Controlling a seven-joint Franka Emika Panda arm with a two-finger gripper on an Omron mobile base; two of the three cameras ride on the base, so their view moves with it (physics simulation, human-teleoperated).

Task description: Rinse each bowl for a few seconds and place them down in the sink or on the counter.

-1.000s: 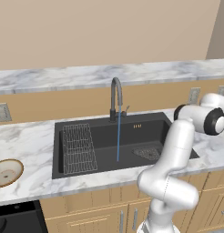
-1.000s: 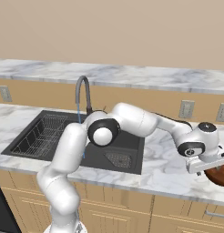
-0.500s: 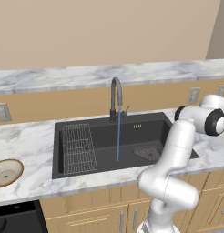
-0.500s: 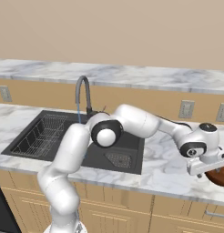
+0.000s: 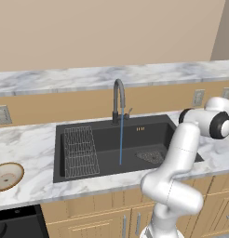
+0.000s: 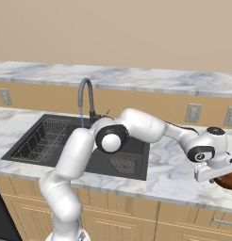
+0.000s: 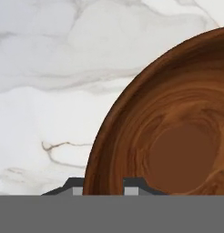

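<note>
While the arm stretches far toward the right edge of the right base view, its fingers (image 7: 104, 185) straddle the near rim of the reddish-brown bowl (image 7: 170, 136), which sits on the white marble counter (image 7: 45, 68). In the hand view the two dark tips rise at the bottom centre, one just outside the rim and one just inside it, set close together with the bowl wall between them; they look pinched on that rim, though I cannot tell how firm the grip is. The body of the bowl spreads from the fingers toward the right and upper right of that frame, so its weight hangs off to one side of the hold. Being round, it has no long axis to line up with.

From the right base view, the sink (image 6: 136, 155) lies well apart from the bowl, toward the left of the frame, with open counter between them. The tap (image 6: 86, 96) stands at the back of the basin, and a thin blue stream (image 5: 121, 139) falls into the middle of it. A wire rack (image 5: 80, 151) fills the left part of the basin and a mesh drain (image 5: 151, 156) lies at the right.

The tan bowl (image 5: 7, 175) rests on the counter at the far left edge of the left base view, untouched. The robot's own elbow hangs over the basin and may crowd the carry.
</note>
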